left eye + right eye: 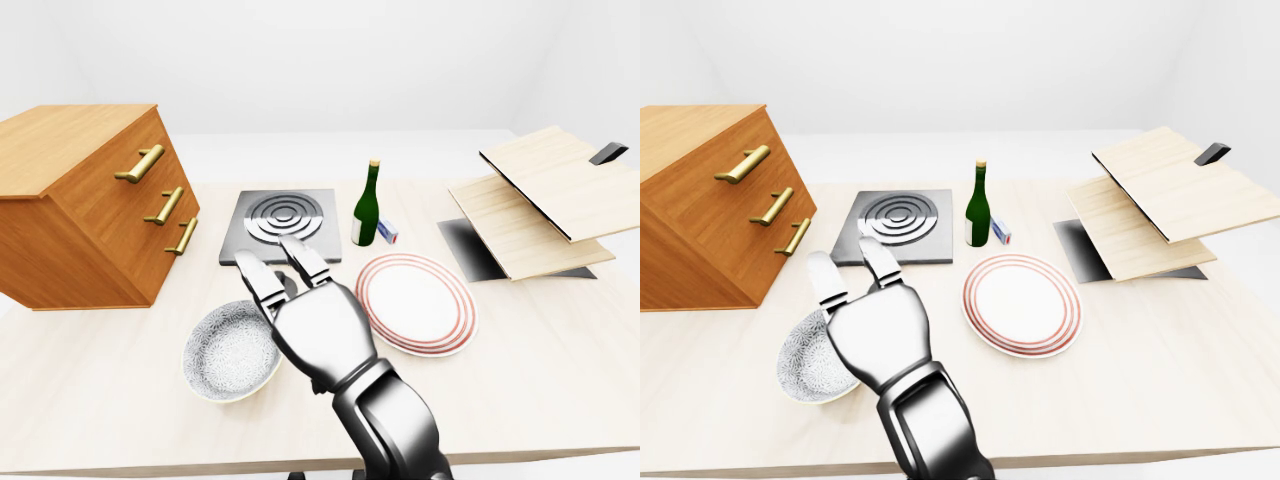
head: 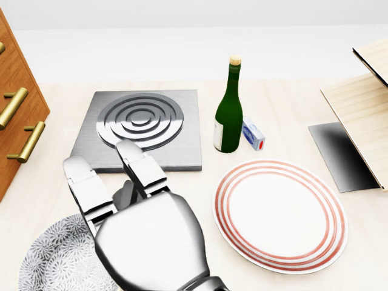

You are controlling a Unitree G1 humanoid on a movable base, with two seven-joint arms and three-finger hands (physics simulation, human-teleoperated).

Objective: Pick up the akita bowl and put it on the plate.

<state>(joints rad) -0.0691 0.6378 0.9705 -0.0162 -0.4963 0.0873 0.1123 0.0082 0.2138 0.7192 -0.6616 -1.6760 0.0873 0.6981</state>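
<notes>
The akita bowl [image 1: 228, 352], white with a fine grey pattern, sits on the table at the lower left of the left-eye view. The plate [image 1: 415, 300], white with red rings, lies to its right, apart from it. My right hand [image 1: 270, 255] reaches in from the bottom and hovers over the bowl's right rim, back toward the camera. It is open, its fingers [image 2: 142, 170] stretched out, and holds nothing. In the head view the hand covers only the right part of the bowl [image 2: 51, 264]. My left hand does not show.
A green bottle [image 1: 367, 207] and a small box [image 1: 388, 233] stand just above the plate. A grey burner plate [image 1: 285, 222] lies above the bowl, with a black knob [image 2: 124, 194] partly behind my hand. A wooden drawer cabinet [image 1: 90, 200] stands left, slanted wooden boards [image 1: 540, 200] right.
</notes>
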